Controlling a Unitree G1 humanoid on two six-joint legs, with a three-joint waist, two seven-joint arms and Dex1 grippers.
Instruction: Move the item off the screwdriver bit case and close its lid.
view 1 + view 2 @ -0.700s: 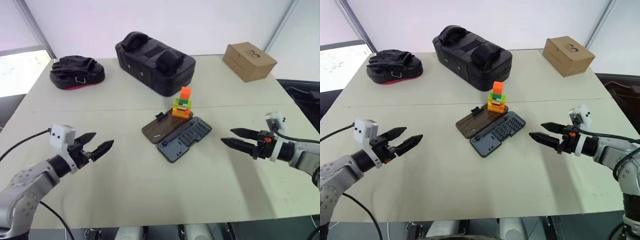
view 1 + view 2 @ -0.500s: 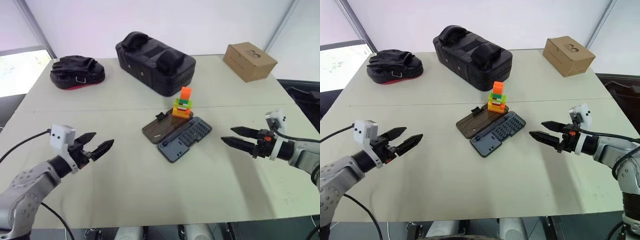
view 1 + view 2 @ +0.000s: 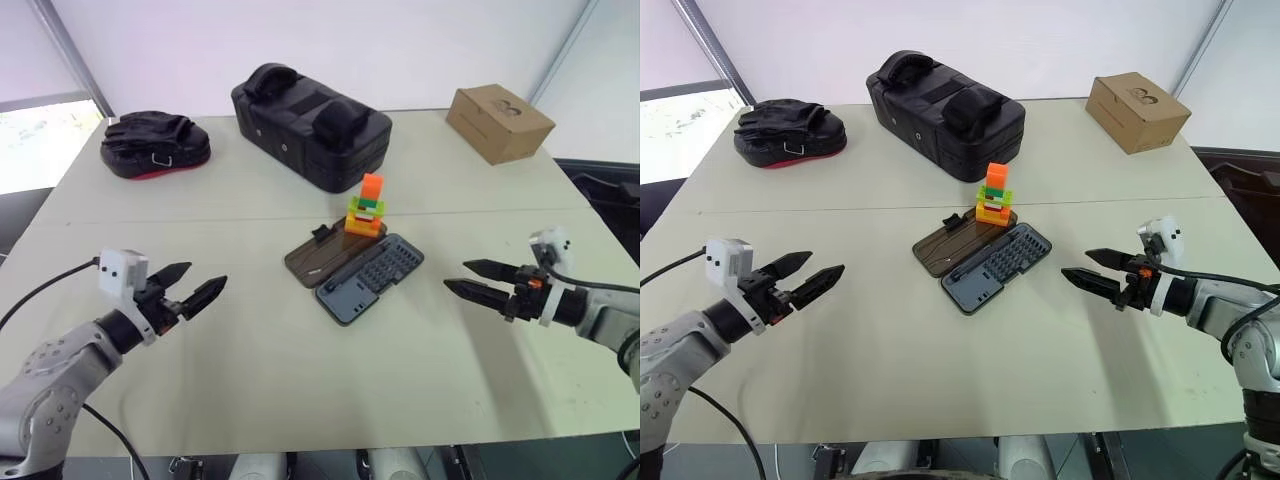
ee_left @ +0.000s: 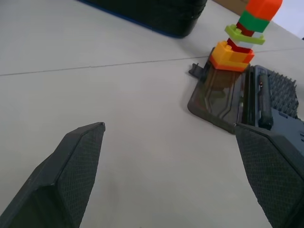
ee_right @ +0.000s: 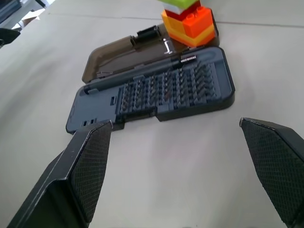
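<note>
The screwdriver bit case [image 3: 372, 277] lies open at the middle of the table, its grey tray of bits toward me and its smoky clear lid [image 3: 322, 254] flat on the table behind. A stack of toy bricks [image 3: 367, 207], orange, green and red, stands on the far corner of that lid. My left gripper [image 3: 197, 291] hovers open at the near left, well apart from the case. My right gripper [image 3: 468, 279] hovers open to the right of the case, fingers pointing at it. The left wrist view has the brick stack [image 4: 242, 38]; the right wrist view has the tray [image 5: 161, 92].
A black bag [image 3: 310, 123] sits behind the case. A black pouch [image 3: 154, 144] lies at the far left and a cardboard box [image 3: 498, 122] at the far right. Bare tabletop surrounds the case on the near side.
My right gripper has drifted slightly lower and a touch to the right. The left gripper, the case and the brick stack have not moved.
</note>
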